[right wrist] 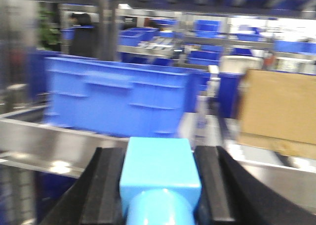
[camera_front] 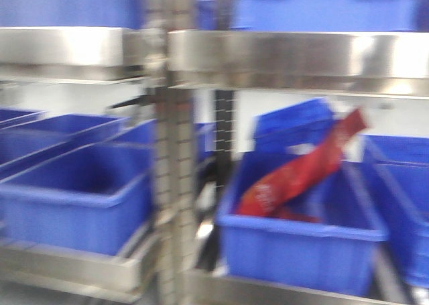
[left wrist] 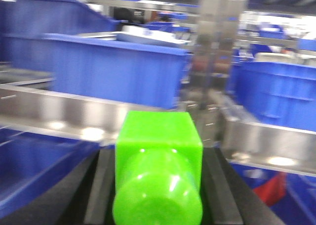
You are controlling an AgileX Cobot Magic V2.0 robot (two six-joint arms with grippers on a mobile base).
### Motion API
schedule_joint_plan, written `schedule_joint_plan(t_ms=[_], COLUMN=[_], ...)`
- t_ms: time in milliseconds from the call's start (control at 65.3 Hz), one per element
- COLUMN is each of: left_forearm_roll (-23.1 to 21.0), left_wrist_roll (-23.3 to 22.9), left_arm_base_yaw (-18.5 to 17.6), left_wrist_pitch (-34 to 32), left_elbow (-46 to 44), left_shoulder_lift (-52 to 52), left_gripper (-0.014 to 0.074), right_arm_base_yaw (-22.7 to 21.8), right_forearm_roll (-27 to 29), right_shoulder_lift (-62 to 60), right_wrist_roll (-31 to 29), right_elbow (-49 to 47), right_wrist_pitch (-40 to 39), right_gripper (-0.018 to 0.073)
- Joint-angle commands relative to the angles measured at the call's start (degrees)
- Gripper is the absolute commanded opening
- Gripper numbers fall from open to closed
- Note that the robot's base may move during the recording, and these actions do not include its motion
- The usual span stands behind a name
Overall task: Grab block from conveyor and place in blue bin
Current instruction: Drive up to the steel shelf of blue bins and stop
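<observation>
The steel rack (camera_front: pixel 268 53) fills the front view (badly blurred), and the conveyor is nowhere in sight. Ahead of your left gripper (left wrist: pixel 157 158) stands a blue bin (left wrist: pixel 113 69); a second blue bin (right wrist: pixel 116 99) faces your right gripper (right wrist: pixel 159 153). The left clamps a green block (left wrist: pixel 158 136), the right a light-blue block (right wrist: pixel 159 168). Carry each over the near rim, centre it, then let go.

Warehouse or sorting-hall setting. Landmark: perforated steel rack upright (camera_front: pixel 173 184). Blue plastic bins (camera_front: pixel 80 204) on steel shelves left and right of upright. Steel shelf rail (camera_front: pixel 268 53) crosses above it, more bins on top. Red packet (camera_front: pixel 301 171) in bin right of upright. Right wrist view: cardboard box (right wrist: pixel 279 111), distant racked bins (right wrist: pixel 143 37).
</observation>
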Motion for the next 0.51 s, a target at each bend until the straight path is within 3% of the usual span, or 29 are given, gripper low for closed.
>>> schedule_joint_plan(t_ms=[0, 490], left_forearm_roll=[-0.52, -0.52], left_wrist_roll=[0.01, 0.01], left_arm_base_yaw=[-0.03, -0.03], left_wrist_pitch=[-0.79, -0.79], left_elbow=[-0.04, -0.04], left_shoulder_lift=[-0.25, -0.25], left_gripper=[-0.0111, -0.0111], right_arm_base_yaw=[0.03, 0.03], right_forearm_roll=[-0.65, -0.65], right_shoulder_lift=[-0.2, -0.2], right_wrist_roll=[0.0, 0.0], right_elbow=[-0.4, -0.4], right_wrist_pitch=[-1.32, -1.32], right_gripper=[-0.0162, -0.0162])
